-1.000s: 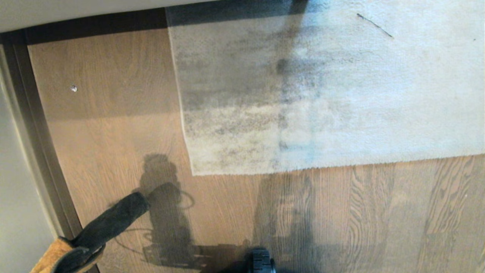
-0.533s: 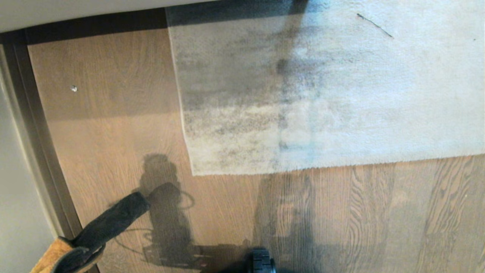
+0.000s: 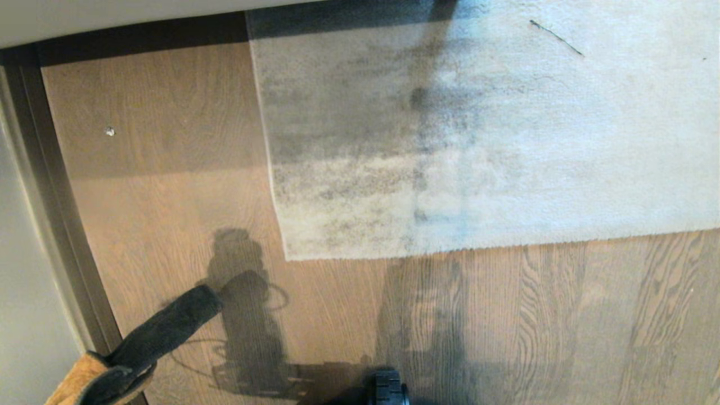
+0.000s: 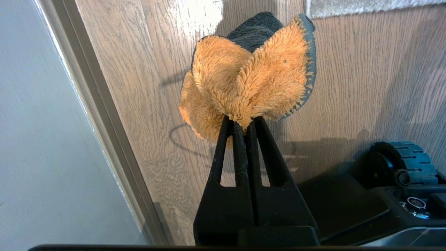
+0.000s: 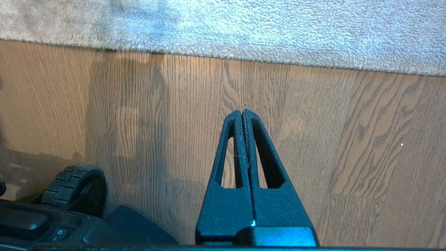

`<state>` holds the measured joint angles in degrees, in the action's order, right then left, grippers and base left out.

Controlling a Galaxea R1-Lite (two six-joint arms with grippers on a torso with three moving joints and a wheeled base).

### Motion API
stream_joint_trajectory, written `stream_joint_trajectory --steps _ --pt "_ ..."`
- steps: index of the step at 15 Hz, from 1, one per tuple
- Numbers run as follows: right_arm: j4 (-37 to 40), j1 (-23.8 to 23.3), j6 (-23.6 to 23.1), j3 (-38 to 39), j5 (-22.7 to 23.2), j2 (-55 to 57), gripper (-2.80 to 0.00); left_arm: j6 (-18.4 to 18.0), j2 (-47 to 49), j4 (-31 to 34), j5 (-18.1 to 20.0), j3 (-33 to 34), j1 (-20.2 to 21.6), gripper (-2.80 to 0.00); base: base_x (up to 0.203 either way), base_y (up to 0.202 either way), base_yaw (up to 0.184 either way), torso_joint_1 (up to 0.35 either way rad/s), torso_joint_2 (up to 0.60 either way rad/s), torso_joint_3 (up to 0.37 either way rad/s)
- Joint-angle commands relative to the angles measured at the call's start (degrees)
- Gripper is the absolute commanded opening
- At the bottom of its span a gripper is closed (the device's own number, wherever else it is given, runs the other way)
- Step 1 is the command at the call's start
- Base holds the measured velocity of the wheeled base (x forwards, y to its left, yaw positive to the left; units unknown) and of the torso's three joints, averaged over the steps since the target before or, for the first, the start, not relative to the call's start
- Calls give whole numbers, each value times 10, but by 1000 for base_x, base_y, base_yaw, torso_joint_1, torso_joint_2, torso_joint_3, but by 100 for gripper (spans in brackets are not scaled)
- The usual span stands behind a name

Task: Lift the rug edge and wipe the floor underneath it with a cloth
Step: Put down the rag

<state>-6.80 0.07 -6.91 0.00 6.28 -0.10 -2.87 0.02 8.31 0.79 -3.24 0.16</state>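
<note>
Wood floor; cloth pinched in left tool, rug edge apart.

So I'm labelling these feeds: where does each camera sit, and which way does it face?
Head: high on the robot, looking down at the floor and rug edge; the held cloth and a base wheel show.
Left wrist: behind the left gripper, shut on the cloth.
Right wrist: behind the empty, shut right gripper, facing the rug edge.
All three share floor and rug.

Black tapered end effector fingers, slotted cutouts; black ribbed base wheel.
</note>
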Motion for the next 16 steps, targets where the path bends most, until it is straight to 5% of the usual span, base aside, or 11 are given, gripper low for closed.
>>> stream_joint_trajectory --steps 1,16 --pt "-1 0 0 0 0 1 -280 1 0 0 1 0 0 -280 0 0 0 0 0 0" --pt "-1 0 0 0 0 1 -280 0 0 0 1 0 0 -280 0 0 0 0 0 0"
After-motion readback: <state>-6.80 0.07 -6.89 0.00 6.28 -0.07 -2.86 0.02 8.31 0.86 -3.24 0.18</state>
